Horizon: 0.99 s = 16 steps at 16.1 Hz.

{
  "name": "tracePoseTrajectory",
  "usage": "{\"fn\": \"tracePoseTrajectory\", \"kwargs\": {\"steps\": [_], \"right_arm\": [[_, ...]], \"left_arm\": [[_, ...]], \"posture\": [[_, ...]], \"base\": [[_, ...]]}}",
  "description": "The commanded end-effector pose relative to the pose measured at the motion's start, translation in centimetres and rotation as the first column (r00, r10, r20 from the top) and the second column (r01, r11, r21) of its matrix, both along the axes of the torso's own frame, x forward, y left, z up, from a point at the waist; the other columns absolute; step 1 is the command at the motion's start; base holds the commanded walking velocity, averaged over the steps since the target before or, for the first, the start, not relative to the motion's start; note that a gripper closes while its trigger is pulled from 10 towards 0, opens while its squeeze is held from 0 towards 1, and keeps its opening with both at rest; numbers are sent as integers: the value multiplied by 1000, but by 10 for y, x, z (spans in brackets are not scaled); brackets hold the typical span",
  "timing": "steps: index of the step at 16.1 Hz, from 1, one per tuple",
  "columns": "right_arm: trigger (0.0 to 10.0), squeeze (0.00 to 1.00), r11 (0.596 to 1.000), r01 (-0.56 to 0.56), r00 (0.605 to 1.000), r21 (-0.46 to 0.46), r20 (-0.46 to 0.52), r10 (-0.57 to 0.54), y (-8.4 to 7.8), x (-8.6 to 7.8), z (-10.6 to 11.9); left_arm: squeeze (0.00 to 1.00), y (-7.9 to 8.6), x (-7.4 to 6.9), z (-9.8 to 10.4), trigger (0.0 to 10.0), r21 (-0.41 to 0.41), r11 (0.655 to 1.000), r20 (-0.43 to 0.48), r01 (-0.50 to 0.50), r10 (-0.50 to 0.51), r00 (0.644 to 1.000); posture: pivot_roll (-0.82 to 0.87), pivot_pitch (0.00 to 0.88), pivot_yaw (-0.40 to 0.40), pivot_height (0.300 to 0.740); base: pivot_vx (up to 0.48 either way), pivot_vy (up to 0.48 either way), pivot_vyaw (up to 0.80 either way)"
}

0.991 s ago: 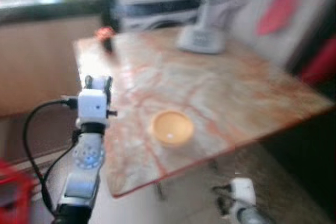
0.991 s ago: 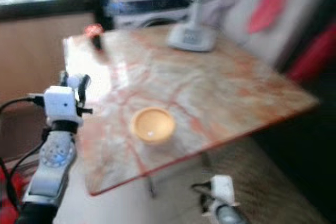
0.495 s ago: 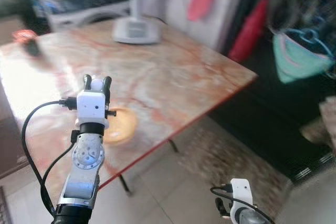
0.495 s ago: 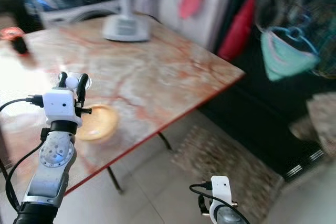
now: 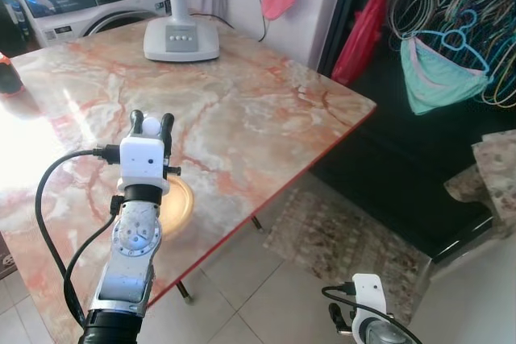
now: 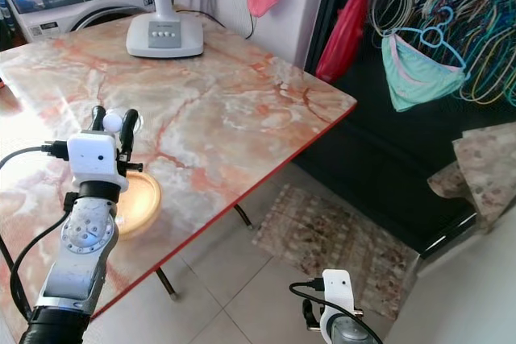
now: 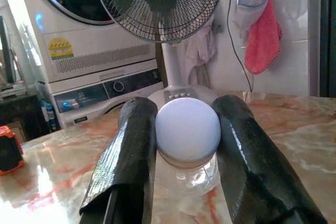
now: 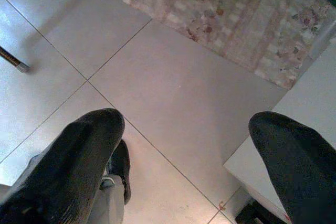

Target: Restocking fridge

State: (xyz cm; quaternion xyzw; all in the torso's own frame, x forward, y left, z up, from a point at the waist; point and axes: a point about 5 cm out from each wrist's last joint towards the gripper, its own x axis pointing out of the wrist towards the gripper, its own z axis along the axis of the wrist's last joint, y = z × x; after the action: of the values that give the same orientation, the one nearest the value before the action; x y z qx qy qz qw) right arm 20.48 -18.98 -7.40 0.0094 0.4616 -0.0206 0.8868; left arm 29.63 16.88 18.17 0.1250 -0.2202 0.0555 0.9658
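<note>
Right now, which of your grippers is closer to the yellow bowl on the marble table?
Left. The left gripper, shut on a clear container with a white lid, is raised just over the yellow bowl on the table. The right gripper hangs low over the tiled floor, away from the table.

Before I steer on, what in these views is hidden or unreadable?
- Clear container with a white lid: the left gripper holds it; its sides are covered by the fingers in the left wrist view.
- Orange bowl: partly behind the left arm in the eye views; contents unclear.
- Fan: head cut off by the top edge.
- Red item: cut by the left edge.
- Right gripper: open, hanging over floor tiles.
</note>
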Motion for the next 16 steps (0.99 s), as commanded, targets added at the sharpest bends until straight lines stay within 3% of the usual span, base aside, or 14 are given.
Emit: {"fn": "tracePoseTrajectory", "kwargs": {"steps": [1, 16], "right_arm": [[10000, 0, 1000, -8, 1000, -4, -4, 8, 0, 0, 0], [10000, 0, 999, -34, 999, -13, -10, 34, -1, 0, 0]], "left_arm": [[0, -4, -1, 13, 10000, 38, 999, 47, 15, -17, 999], [0, -13, 0, 15, 10000, 8, 998, 61, 63, -63, 996]], "posture": [[133, 0, -62, 740], [129, 0, -67, 740]], "base": [[0, -281, -800], [0, -19, -799]]}}
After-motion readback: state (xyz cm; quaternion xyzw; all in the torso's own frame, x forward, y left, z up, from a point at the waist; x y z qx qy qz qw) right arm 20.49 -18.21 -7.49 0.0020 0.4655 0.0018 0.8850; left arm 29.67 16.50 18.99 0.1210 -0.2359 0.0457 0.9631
